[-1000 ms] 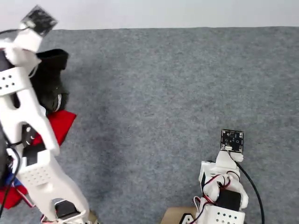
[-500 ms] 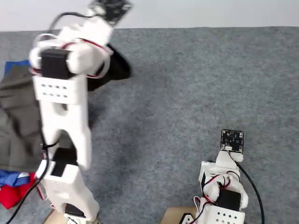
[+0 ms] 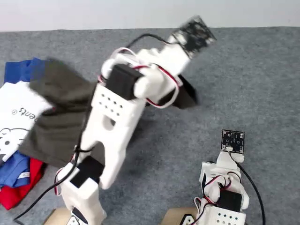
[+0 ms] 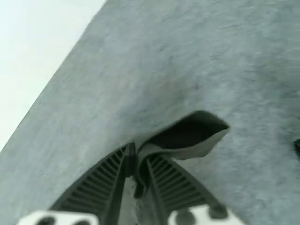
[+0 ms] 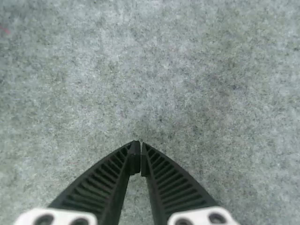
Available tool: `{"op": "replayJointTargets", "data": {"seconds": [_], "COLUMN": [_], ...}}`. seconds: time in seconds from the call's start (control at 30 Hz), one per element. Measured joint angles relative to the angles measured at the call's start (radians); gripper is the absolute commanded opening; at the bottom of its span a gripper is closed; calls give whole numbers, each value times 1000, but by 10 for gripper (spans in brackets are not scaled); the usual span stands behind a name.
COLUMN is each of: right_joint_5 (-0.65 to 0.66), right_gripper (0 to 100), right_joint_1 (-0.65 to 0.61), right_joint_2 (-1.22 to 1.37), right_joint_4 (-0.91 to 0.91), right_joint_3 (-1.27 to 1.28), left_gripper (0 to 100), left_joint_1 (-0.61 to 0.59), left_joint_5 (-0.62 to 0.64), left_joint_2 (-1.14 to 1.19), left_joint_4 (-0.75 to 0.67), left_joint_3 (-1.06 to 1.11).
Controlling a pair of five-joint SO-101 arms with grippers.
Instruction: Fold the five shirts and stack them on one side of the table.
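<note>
At left edge, the heap of shirts point(image 3: 14, 119) looks loose, with nothing folded yet. Centre: the left gripper point(image 4: 136, 158) is clenched on a dark grey shirt point(image 3: 61, 112) trailing from the heap. Lower right, the right gripper point(image 5: 136, 159) rests pinched together, holding nothing.

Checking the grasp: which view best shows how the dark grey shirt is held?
Left wrist view: its jaws are shut on a fold of the dark grey shirt. The high view shows the shirt's body draped over the pile, the grip unclear behind the arm. The right wrist view faces the table.
</note>
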Motion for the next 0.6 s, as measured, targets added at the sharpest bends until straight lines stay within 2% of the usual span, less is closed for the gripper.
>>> {"op": "replayJointTargets", "data": {"seconds": [0.1,0.33,0.6], "right_joint_5": [0,0,0], "right_gripper": [9,9,9], "right_joint_1": [0,0,0], "right_joint_2": [0,0,0], "right_joint_4": [0,0,0], "right_joint_3": [0,0,0], "left_gripper": [2,2,2], "left_joint_1": [31,17,17], "left_joint_5": [0,3,35], "left_joint_2": [0,-80,-176], "left_joint_4": [0,5,6], "left_joint_3": [0,8,160]}}
